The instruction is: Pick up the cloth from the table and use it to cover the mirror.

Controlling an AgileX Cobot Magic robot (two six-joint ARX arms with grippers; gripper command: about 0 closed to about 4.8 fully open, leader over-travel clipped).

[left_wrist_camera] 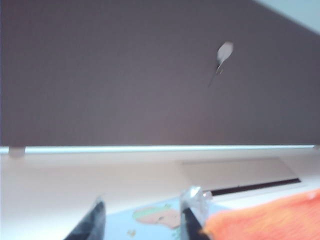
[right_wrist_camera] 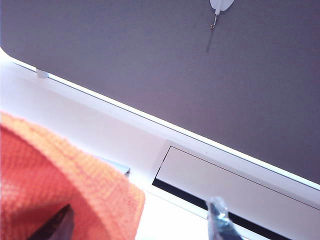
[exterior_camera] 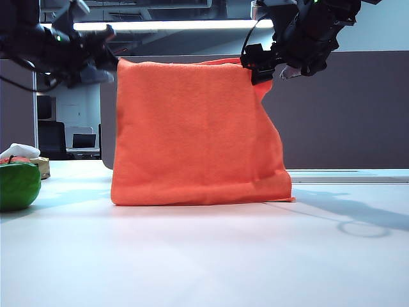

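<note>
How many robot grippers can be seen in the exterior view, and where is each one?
2. The left gripper is at the upper left corner of the orange cloth; the right gripper is at its upper right corner. None seems hidden.

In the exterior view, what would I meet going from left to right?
Green ball → left tool → orange cloth draped upright → right tool at the cloth's top corner.
</note>
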